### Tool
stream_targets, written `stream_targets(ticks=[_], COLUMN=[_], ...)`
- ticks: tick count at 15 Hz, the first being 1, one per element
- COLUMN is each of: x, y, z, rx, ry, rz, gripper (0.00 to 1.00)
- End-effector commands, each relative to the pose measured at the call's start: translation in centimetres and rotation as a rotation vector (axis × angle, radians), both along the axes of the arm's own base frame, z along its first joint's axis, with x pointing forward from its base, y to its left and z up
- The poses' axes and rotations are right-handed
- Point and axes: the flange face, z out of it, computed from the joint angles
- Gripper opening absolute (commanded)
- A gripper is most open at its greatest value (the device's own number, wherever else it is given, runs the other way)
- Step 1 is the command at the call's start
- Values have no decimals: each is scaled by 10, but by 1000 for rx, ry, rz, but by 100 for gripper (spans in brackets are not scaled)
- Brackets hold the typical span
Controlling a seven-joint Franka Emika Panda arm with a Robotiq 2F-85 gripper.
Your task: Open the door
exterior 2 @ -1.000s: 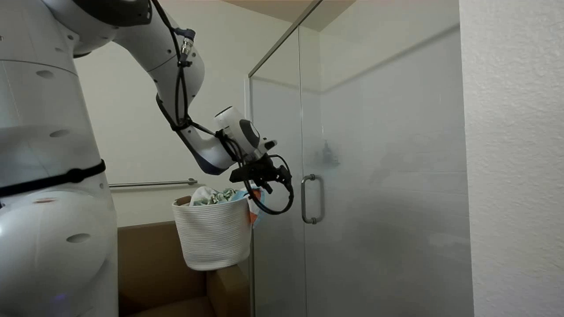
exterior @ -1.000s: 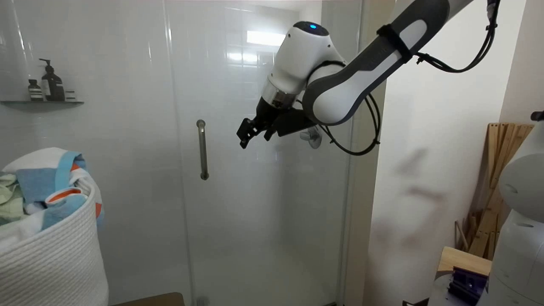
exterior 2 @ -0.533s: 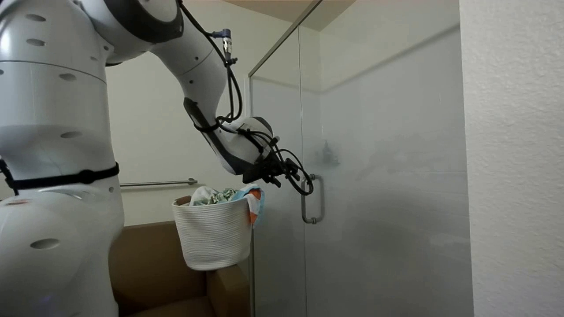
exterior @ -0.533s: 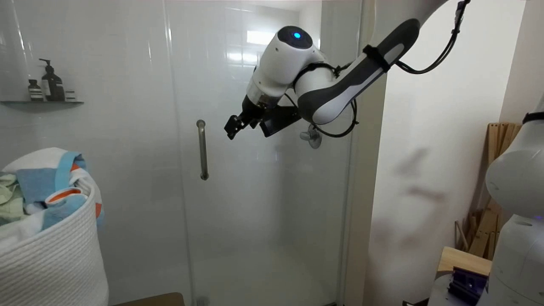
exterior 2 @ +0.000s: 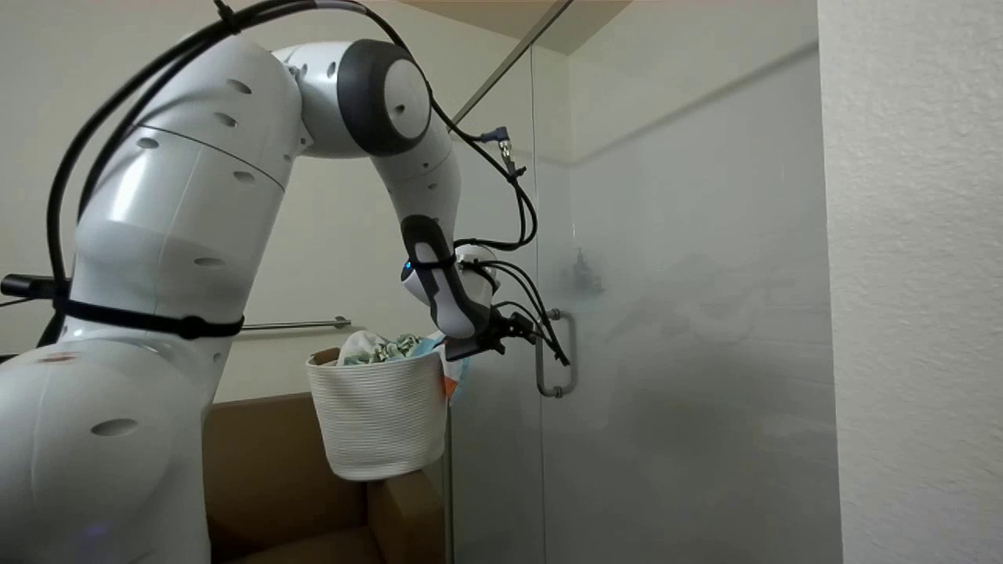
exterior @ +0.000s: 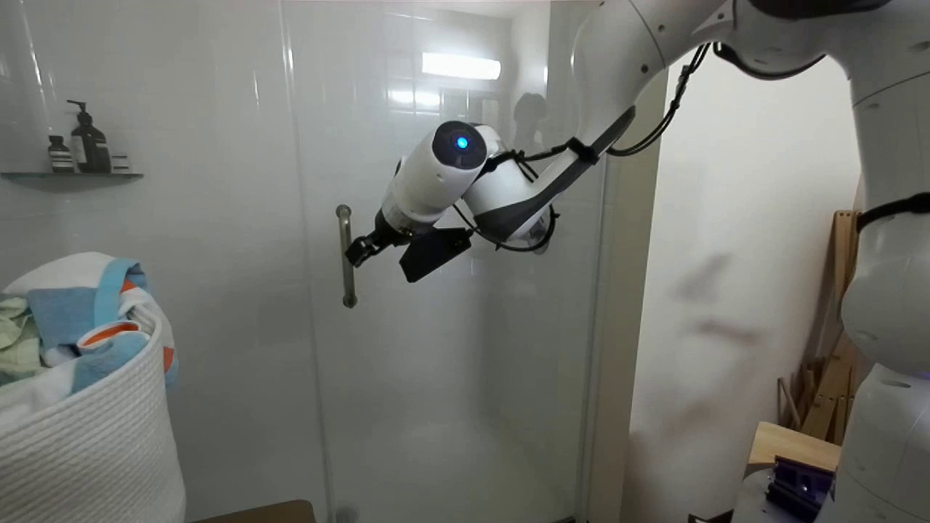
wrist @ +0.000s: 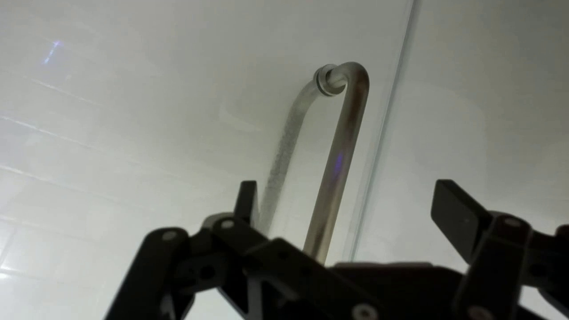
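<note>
Door (exterior: pixel 450 378): ahead of gripper (wrist: pixel 349 205), looks closed | gripper: spread wide, holding nothing | handle (wrist: pixel 338 164): within the jaw gap by wrist view, contact unclear | step, as judged: reach for handle, grasp not yet made | next: centre, close around handle, likely pull
</note>
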Motion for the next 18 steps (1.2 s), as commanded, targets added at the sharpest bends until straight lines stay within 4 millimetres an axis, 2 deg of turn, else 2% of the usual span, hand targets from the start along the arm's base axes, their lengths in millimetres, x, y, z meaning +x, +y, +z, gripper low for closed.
stream_targets(ticks=[1,11,15,18], x=[3,3,-4,-6], y=[3,-1,-26,-61], z=[-8,-5,5,4], rx=[8,20,135,135], ry=[6,9,55,79], rz=[0,17,186,206], gripper=[100,100,100,100])
